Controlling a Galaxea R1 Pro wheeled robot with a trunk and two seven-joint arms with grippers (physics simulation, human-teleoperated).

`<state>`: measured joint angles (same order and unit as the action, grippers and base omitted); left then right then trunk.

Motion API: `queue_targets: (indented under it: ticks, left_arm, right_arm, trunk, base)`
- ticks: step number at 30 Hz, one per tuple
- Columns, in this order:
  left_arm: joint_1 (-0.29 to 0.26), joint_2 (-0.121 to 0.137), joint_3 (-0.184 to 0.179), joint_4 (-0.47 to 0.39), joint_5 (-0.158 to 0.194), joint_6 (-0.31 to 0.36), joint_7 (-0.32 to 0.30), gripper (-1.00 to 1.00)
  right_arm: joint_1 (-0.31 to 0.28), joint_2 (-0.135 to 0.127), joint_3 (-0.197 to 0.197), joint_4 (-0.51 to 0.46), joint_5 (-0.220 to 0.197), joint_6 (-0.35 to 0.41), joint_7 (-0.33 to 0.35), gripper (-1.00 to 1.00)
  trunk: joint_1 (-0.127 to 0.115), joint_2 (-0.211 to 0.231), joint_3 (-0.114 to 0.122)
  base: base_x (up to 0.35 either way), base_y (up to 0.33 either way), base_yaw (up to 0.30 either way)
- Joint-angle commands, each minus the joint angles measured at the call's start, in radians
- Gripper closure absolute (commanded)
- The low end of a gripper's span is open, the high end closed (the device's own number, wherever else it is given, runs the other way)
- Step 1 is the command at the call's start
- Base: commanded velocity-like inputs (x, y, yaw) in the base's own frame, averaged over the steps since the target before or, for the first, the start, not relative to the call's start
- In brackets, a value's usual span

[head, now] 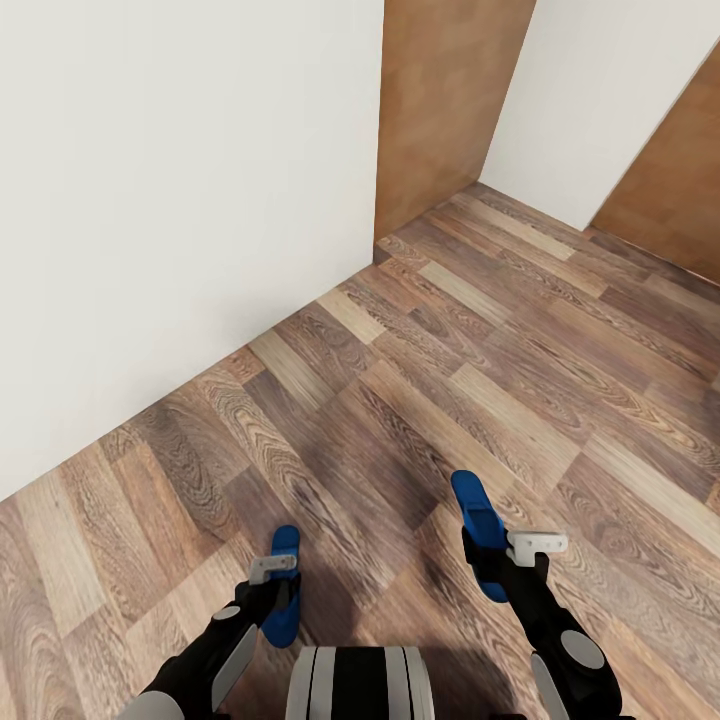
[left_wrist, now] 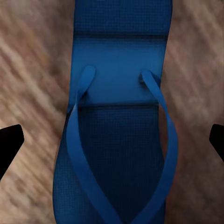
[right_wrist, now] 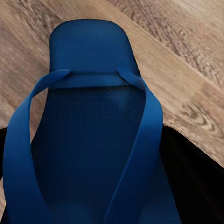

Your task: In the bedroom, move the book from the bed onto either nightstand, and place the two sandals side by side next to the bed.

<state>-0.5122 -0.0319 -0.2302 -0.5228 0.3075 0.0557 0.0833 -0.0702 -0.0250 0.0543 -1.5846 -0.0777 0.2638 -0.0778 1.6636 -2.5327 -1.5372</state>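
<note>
The head view looks down on a wood-plank floor (head: 480,370) beside a white wall (head: 170,200), with both arms reaching forward, the right one carrying a blue sandal, the left one open over another. The left gripper (head: 272,580) is open around the left sandal (head: 284,590), which lies on the floor. In the left wrist view this sandal (left_wrist: 119,140) runs lengthwise between two dark fingers (left_wrist: 9,140), straps facing the camera; the fingers do not press its edges. The right gripper (head: 505,560) is clenched on the right sandal (head: 480,530), which points forward and up. In the right wrist view that sandal (right_wrist: 91,130) lies close against the dark fingers (right_wrist: 191,177) beneath it, straps up.
</note>
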Motion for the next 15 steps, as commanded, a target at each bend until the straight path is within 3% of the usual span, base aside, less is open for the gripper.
queue_targets:
  ticks: [1, 6, 12, 15]
  left_arm:
    - [0.0, 0.001, -0.007, -0.002, 0.01, 0.004, 0.009, -1.0]
    - [0.0, 0.002, -0.008, -0.004, 0.01, 0.004, 0.009, -1.0]
    - [0.0, 0.003, -0.008, -0.005, 0.01, 0.004, 0.009, -1.0]
    - [0.0, 0.003, -0.008, -0.005, 0.01, 0.004, 0.009, -1.0]
  right_arm:
    - [0.0, -0.001, 0.003, -0.001, -0.008, 0.005, -0.009, 1.0]
    - [0.0, -0.001, 0.003, -0.001, -0.008, 0.005, -0.008, 1.0]
    - [0.0, -0.001, 0.003, -0.001, -0.008, 0.005, -0.009, 1.0]
    - [0.0, -0.001, 0.003, -0.001, -0.008, 0.005, -0.008, 1.0]
  trunk:
    - [0.0, 0.0, -0.001]
    - [0.0, 0.0, -0.001]
    - [0.003, -0.002, -0.024]
    - [0.003, -0.002, -0.024]
  base:
    - [0.0, 0.0, 0.0]
    - [0.0, 0.0, 0.0]
    - [0.0, 0.0, 0.0]
    - [0.0, 0.0, 0.0]
